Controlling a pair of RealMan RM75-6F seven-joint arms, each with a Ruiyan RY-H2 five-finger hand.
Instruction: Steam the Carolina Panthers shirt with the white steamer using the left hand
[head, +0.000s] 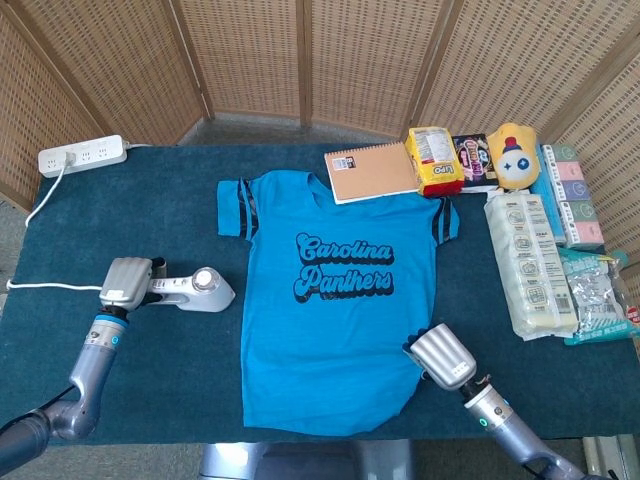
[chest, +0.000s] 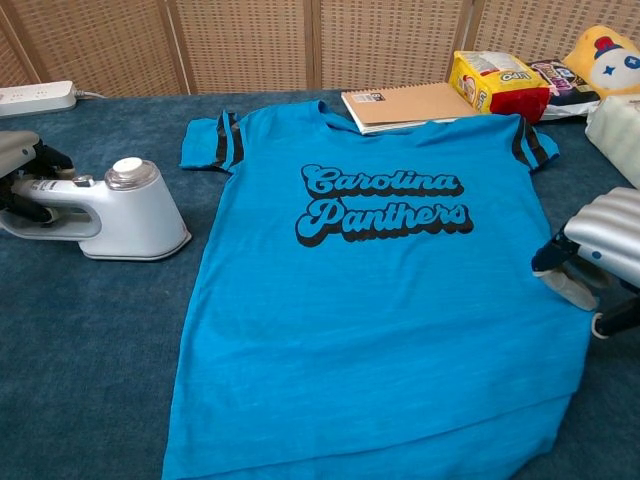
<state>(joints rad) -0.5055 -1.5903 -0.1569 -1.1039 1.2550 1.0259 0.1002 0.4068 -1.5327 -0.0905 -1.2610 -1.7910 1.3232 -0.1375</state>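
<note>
A spiral notebook (head: 374, 173) lay at the back of the dark blue tablecloth (head: 150, 370). Just right of the notebook sat a yellow snack bag (head: 434, 160), then a dark packet (head: 474, 163) and a yellow plush toy (head: 514, 156). Farther right and nearer the front lay long white packs (head: 530, 263), with other packets beside them. Far left of the notebook lay a white power strip (head: 82, 156), its cord trailing forward. Wicker screens (head: 300, 60) stood behind.
</note>
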